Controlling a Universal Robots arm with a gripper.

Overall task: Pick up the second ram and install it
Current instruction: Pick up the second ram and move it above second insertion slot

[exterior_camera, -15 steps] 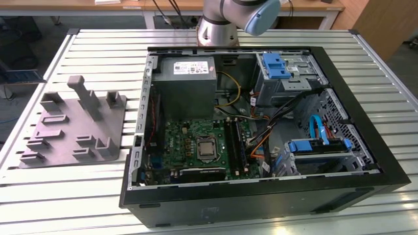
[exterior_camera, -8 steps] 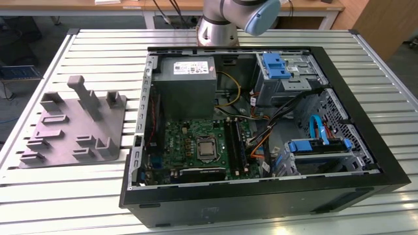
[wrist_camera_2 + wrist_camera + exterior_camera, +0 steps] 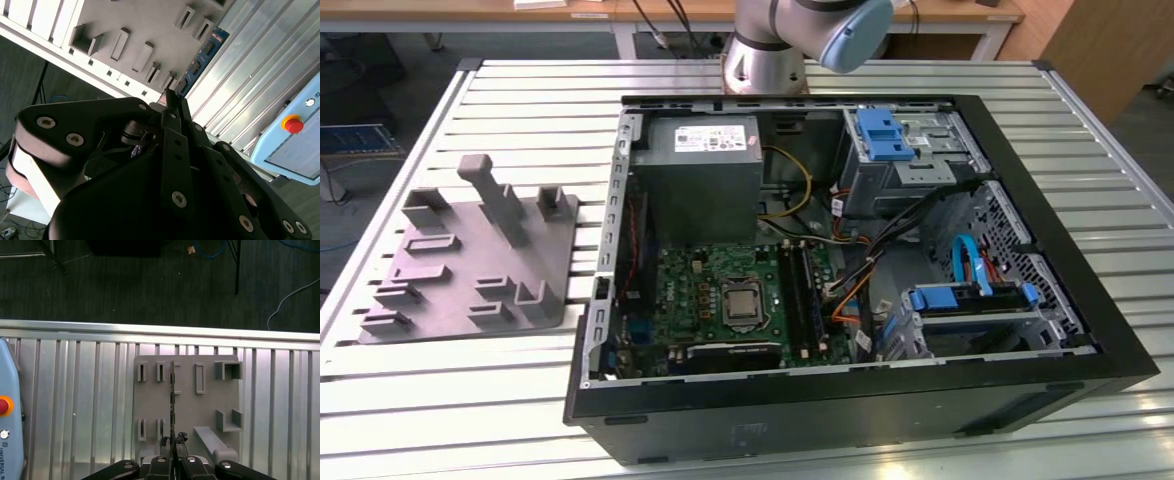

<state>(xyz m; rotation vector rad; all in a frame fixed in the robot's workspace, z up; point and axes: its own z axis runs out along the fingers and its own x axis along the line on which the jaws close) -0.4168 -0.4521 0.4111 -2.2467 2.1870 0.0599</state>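
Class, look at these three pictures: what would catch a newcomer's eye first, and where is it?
The open computer case with its green motherboard stands mid-table in the exterior view, with a grey slotted tray on that view's left. In both wrist views the tool grips the second ram above that tray.

Arm (image 3: pixel 787 40) stands at the back of the exterior view, silver joint, blue cap. Tool (image 3: pixel 172 441) points downward, black fingers (image 3: pixel 175 150) pinched tight on the ram (image 3: pixel 200 62), gripped edge-on at its end.
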